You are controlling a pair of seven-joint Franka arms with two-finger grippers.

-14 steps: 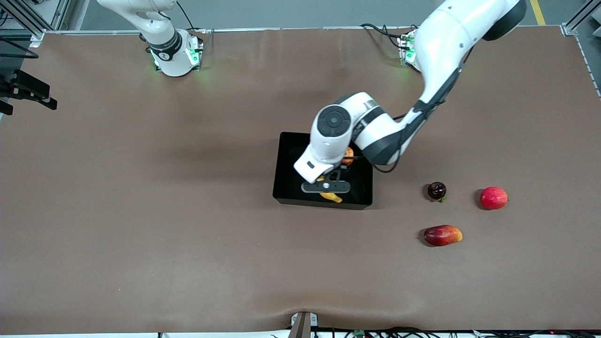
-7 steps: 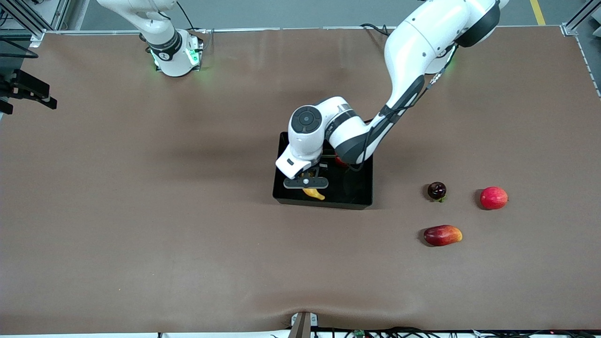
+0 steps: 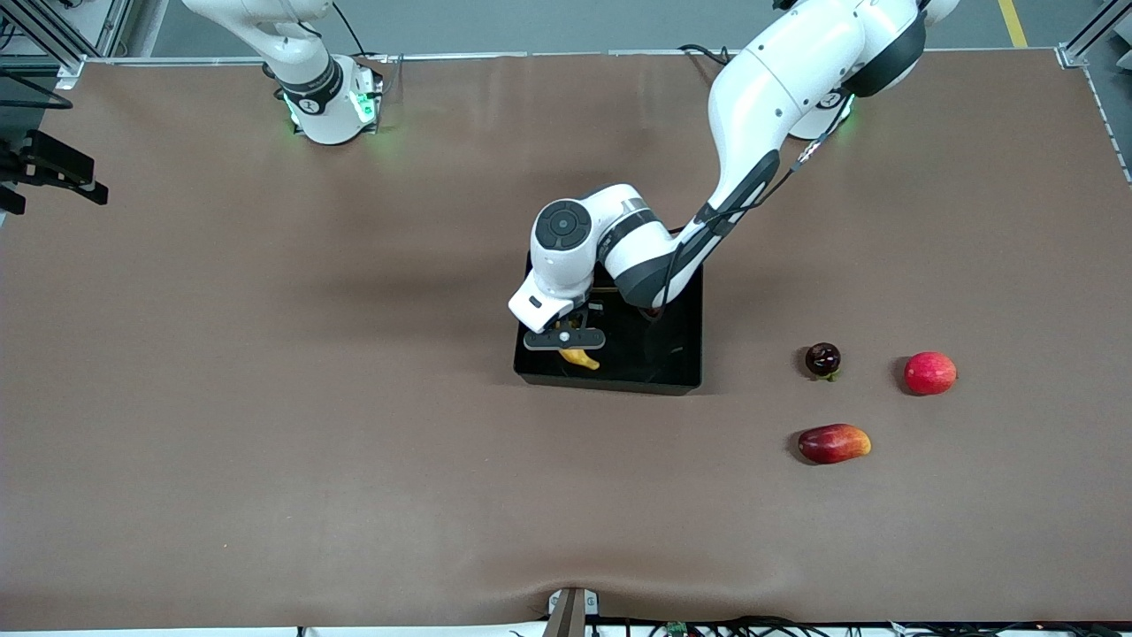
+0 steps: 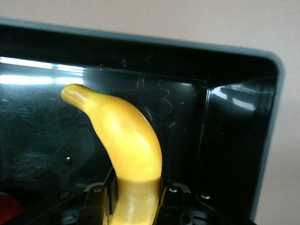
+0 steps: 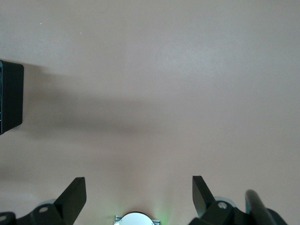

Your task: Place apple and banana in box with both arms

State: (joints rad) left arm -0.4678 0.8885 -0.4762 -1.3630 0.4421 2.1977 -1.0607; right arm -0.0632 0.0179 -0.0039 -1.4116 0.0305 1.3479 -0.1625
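Observation:
The black box (image 3: 676,358) sits mid-table. My left gripper (image 3: 569,343) is inside it at the corner toward the right arm's end, shut on the yellow banana (image 3: 580,358). In the left wrist view the banana (image 4: 126,136) sticks out from between the fingers of the left gripper (image 4: 136,194), over the box floor near a corner wall (image 4: 234,131). A sliver of red, probably the apple (image 4: 6,209), shows in the box; in the front view my left arm hides it. My right gripper (image 5: 138,194) is open and empty over bare table and waits near its base.
Three fruits lie toward the left arm's end of the table: a dark round one (image 3: 822,358), a pinkish-red round one (image 3: 929,372) and a red-and-yellow mango-like one (image 3: 834,442). A corner of the box (image 5: 10,96) shows in the right wrist view.
My left gripper has carried the banana across the box toward the right arm's end. The right arm and the loose fruits have not moved.

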